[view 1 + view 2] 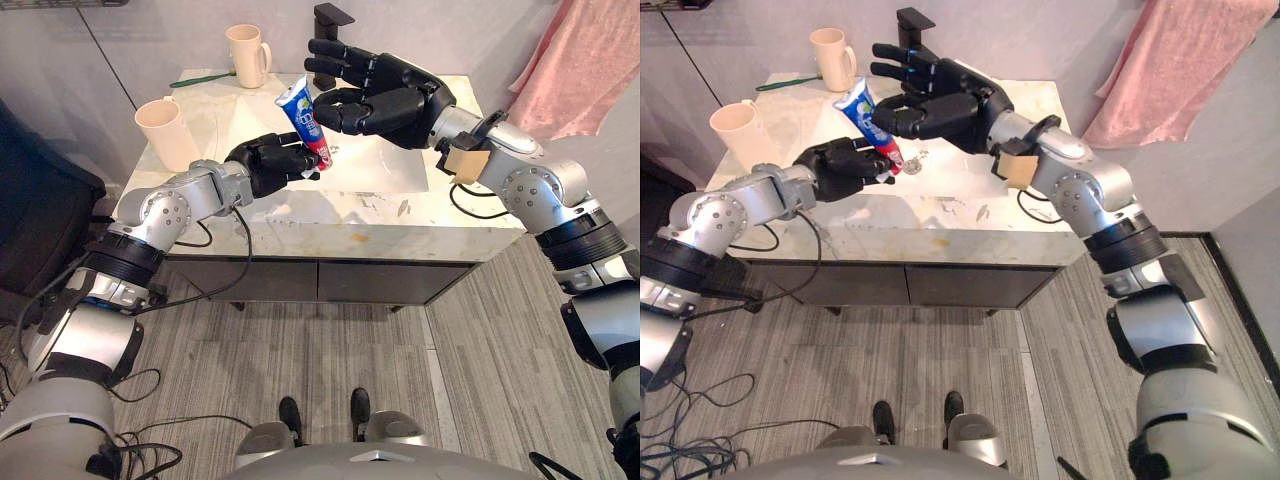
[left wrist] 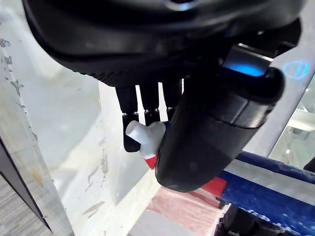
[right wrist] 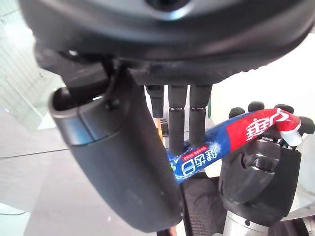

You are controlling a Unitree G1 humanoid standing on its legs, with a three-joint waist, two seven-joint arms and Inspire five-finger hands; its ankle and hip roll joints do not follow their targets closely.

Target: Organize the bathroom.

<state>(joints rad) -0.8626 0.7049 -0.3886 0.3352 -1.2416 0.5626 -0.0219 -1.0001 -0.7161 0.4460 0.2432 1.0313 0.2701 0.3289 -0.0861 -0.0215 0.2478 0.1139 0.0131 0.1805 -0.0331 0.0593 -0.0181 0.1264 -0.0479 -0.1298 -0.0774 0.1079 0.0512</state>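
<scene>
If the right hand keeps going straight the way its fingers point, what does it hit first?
Probably the toothpaste tube that the left hand holds up: the open right hand points at its upper end, thumb just below it. Depth is unclear.

Glossy plastic toothpaste tube [image 1: 305, 118]; polished marble-look countertop [image 1: 400, 215]; matt cream plastic cups [image 1: 168, 132]; soft pink cloth towel [image 1: 580, 60]; ribbed grey floor [image 1: 300, 350].

Each glossy black robot hand [image 1: 375, 95] [image 1: 268, 163] sits on a silver-grey arm with ribbed black joint rings; a tan block sits just behind the right robot hand.
</scene>
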